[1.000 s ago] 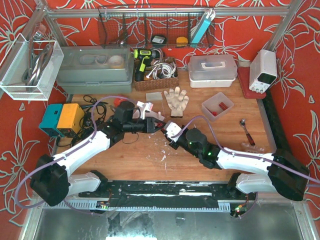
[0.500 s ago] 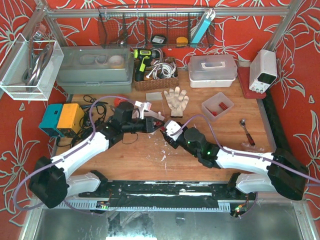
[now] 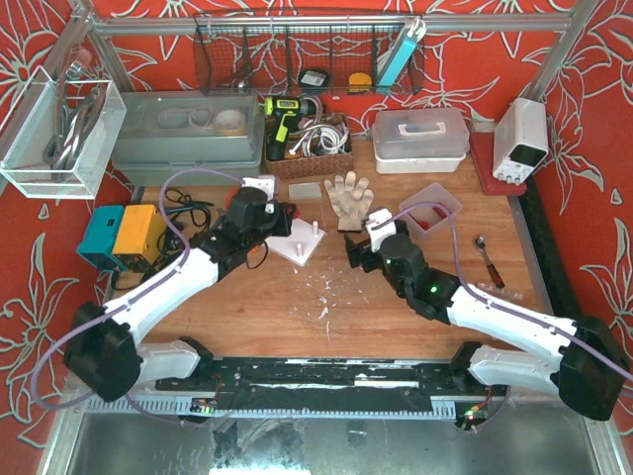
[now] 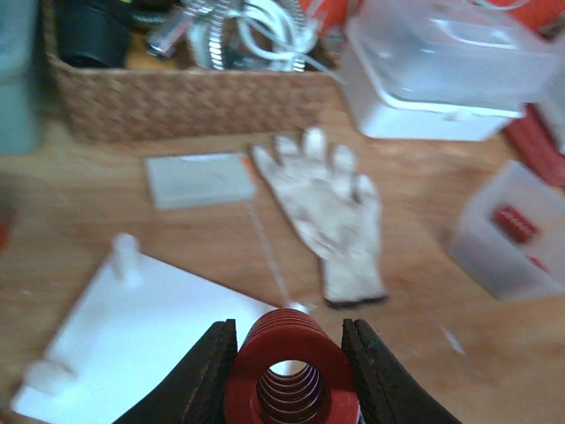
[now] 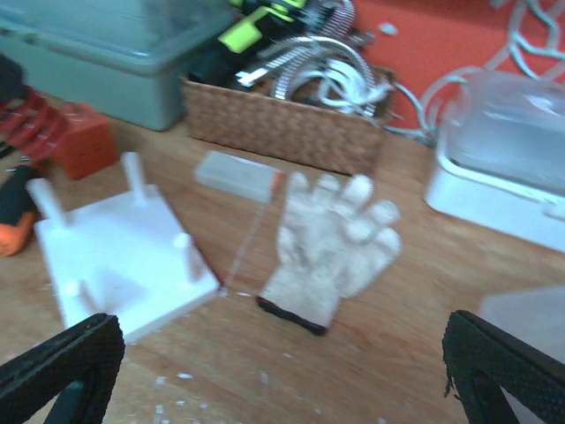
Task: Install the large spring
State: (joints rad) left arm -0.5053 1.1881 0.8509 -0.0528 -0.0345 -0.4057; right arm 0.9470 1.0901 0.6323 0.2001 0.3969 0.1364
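My left gripper (image 4: 289, 329) is shut on the large red spring (image 4: 287, 375), whose open bore faces the left wrist camera. The spring hangs high above the back edge of the white peg plate (image 4: 132, 340). That plate (image 3: 297, 240) lies flat on the wood with its short pegs (image 4: 126, 256) pointing up. From above, the left gripper (image 3: 276, 215) sits at the plate's back left edge. My right gripper (image 3: 357, 250) is to the right of the plate, wide open and empty. In the right wrist view its fingers (image 5: 62, 371) frame the bare wood, with the plate (image 5: 124, 256) to the left.
A white work glove (image 3: 348, 198) lies behind the plate, with a small grey block (image 3: 304, 190) beside it. A wicker basket (image 3: 307, 150), a white lidded box (image 3: 420, 139) and a clear bin of red parts (image 3: 430, 210) stand further back. A small red block (image 5: 84, 141) sits left of the plate.
The right gripper has opened, let go of the red spring and drawn back to the right. The plate still lies flat on the table. The left gripper has pulled back left with the spring.
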